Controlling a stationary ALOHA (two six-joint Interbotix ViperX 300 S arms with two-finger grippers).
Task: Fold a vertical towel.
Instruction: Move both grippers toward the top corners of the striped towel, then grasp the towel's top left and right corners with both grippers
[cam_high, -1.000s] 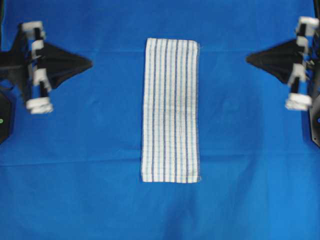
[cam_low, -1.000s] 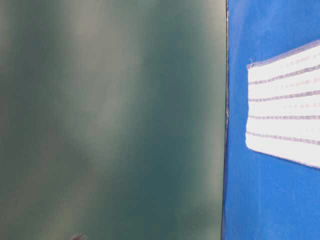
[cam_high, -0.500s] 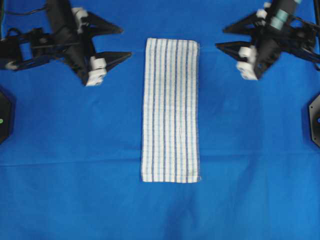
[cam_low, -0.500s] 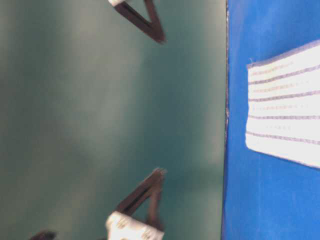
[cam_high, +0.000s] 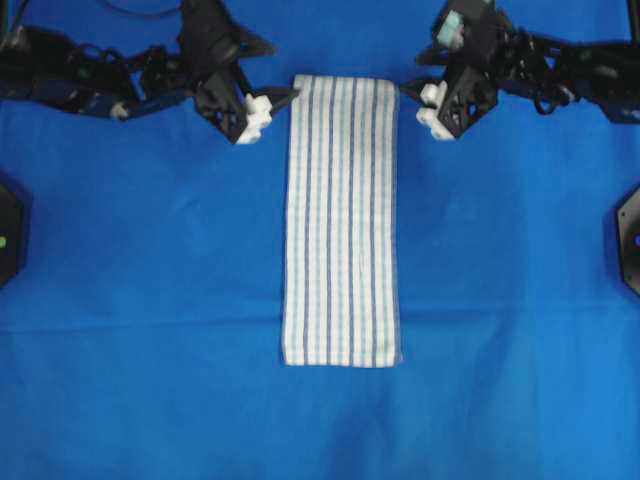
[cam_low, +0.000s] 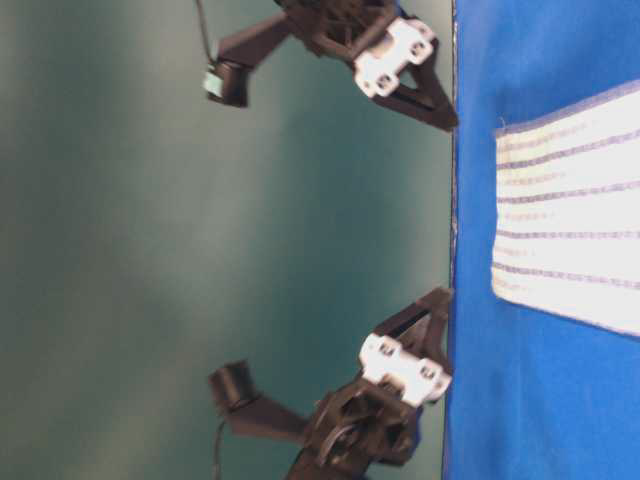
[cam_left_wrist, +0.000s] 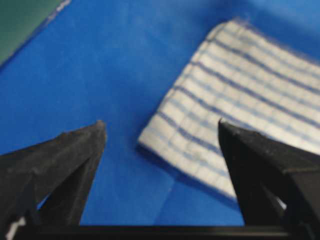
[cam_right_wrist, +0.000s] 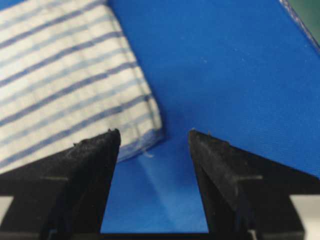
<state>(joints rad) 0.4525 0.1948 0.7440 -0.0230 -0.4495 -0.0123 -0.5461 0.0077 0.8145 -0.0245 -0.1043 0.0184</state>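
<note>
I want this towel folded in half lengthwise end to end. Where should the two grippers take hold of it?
Grip the towel at its two far corners, one gripper each, pinching from the outer long edges. It lies flat and narrow, and the open left gripper and right gripper already flank those corners.

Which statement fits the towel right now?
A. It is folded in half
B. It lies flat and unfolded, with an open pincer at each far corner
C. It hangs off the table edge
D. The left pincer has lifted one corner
B: the towel lies flat at full length, with the open left pincer and right pincer beside its far corners, holding nothing.
</note>
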